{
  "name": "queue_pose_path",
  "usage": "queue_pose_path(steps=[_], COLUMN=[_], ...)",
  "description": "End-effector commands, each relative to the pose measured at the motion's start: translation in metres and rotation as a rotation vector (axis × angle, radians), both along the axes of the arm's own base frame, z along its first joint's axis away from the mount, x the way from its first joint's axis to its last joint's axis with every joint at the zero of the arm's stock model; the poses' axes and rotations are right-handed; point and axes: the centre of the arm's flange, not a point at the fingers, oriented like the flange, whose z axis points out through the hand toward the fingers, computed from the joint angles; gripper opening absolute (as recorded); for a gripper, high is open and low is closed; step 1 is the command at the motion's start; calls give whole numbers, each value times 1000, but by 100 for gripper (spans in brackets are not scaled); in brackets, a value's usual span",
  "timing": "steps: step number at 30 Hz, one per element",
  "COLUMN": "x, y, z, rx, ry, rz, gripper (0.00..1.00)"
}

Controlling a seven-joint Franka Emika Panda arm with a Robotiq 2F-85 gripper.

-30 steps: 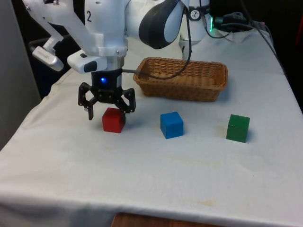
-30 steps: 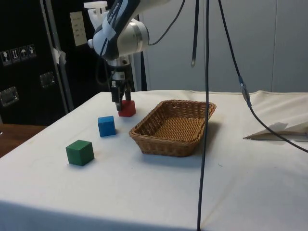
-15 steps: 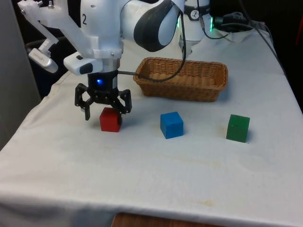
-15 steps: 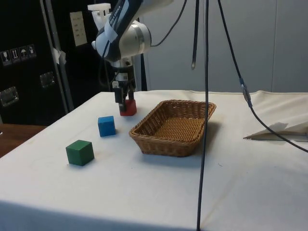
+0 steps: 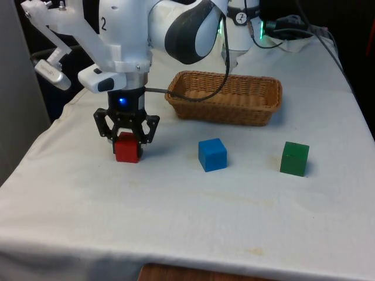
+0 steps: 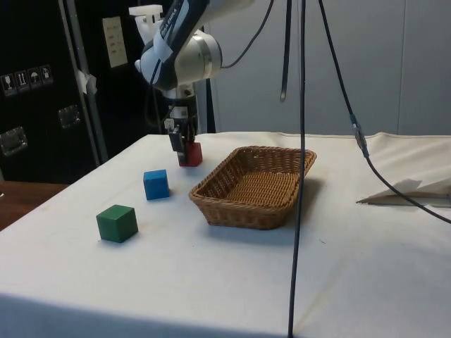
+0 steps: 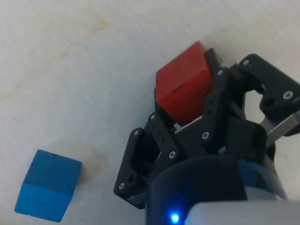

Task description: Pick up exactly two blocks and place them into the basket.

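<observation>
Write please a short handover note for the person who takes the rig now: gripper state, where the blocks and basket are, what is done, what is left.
Gripper: shut on the red block, low over the white cloth, toward the front view's left of the basket.
Blue block and green block: loose on the cloth, in front of the basket.
Done: first block gripped. No block lies in the basket yet.
Left: carry the red block into the basket, then pick one more block and place it there too.
</observation>
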Motion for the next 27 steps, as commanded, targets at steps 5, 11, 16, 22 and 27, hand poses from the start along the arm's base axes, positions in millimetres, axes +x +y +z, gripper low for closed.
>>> queue_pose_path(steps=[5, 11, 16, 22, 27], x=[0, 0, -2, -15, -24], y=[-1, 1, 1, 7, 10], z=[3, 24, 34, 61, 78], rx=[-1, -1, 9, 11, 16], ry=[-4, -13, -12, -11, -8], rz=[-1, -1, -2, 9, 18], gripper=[0, 1, 1, 1, 1])
